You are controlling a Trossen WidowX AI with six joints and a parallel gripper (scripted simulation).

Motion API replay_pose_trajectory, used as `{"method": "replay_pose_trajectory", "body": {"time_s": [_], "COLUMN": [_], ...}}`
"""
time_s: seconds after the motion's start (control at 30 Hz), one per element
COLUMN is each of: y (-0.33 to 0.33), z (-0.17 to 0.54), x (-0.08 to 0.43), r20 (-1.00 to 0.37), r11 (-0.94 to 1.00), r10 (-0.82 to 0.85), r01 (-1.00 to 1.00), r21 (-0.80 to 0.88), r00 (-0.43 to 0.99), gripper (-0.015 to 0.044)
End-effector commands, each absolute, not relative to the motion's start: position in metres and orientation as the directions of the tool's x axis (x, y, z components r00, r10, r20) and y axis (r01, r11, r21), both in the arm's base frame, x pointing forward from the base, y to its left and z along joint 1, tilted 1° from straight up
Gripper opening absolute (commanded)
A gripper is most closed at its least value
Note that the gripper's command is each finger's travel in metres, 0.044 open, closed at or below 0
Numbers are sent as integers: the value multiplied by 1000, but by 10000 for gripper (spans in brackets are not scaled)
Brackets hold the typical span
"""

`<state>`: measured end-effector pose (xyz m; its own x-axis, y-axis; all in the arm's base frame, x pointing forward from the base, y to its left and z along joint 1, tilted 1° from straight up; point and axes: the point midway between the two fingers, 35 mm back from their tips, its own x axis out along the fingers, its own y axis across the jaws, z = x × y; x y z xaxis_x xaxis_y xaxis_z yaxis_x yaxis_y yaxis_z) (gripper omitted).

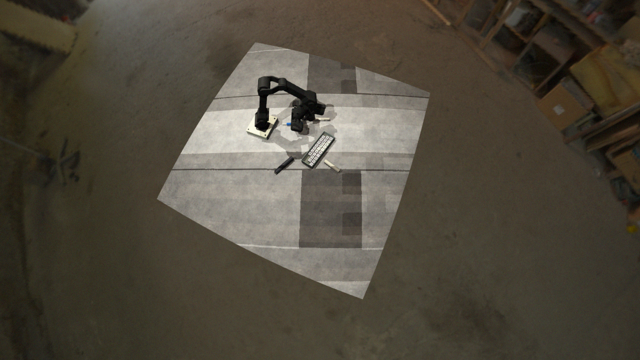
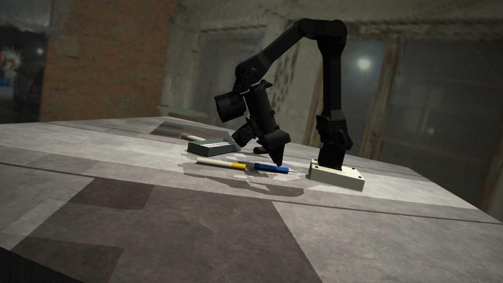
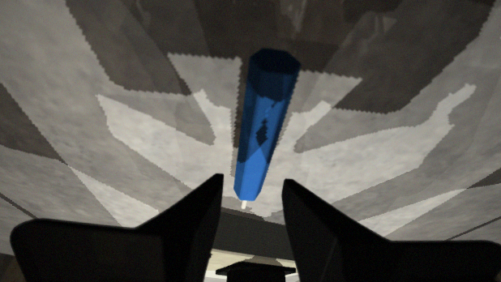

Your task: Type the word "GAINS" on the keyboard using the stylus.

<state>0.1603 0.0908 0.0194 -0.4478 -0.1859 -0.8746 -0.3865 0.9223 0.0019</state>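
The stylus (image 1: 288, 124) (image 2: 271, 168) (image 3: 265, 130) is a blue hexagonal rod with a thin pale tip. It lies flat on the desk, its tip toward the arm's base. My gripper (image 2: 279, 165) (image 3: 253, 184) is open, with nothing between its fingers. It points down close above the stylus. In the wrist view the stylus's tip end shows between the two fingertips, and the rest of it reaches away beyond them. The keyboard (image 1: 318, 149) (image 2: 215, 146) has white keys in a dark green tray. It lies slanted on the desk. Its key letters are too small to read.
A white and yellow marker (image 1: 323, 119) (image 2: 220, 164) lies just beyond the stylus's blunt end. A dark cylinder (image 1: 284, 165) (image 2: 259, 150) and a cream cylinder (image 1: 332, 165) (image 2: 193, 137) lie on either side of the keyboard's near end. The arm's cream base (image 1: 267, 132) (image 2: 336, 178) stands near the stylus's tip.
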Motion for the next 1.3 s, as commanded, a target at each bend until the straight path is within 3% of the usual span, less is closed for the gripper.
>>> {"method": "replay_pose_trajectory", "body": {"time_s": [0.0,0.7,0.87,1.27], "y": [91,91,91,91], "z": [15,4,6,13], "x": [159,159,160,160], "r20": [-871,-871,-873,-873], "r11": [923,923,922,922], "r10": [-187,-187,-187,-187], "r01": [-384,-384,-387,-386], "r21": [3,3,2,2], "r00": [-455,-455,-450,-450], "gripper": [150,150,19,0]}}
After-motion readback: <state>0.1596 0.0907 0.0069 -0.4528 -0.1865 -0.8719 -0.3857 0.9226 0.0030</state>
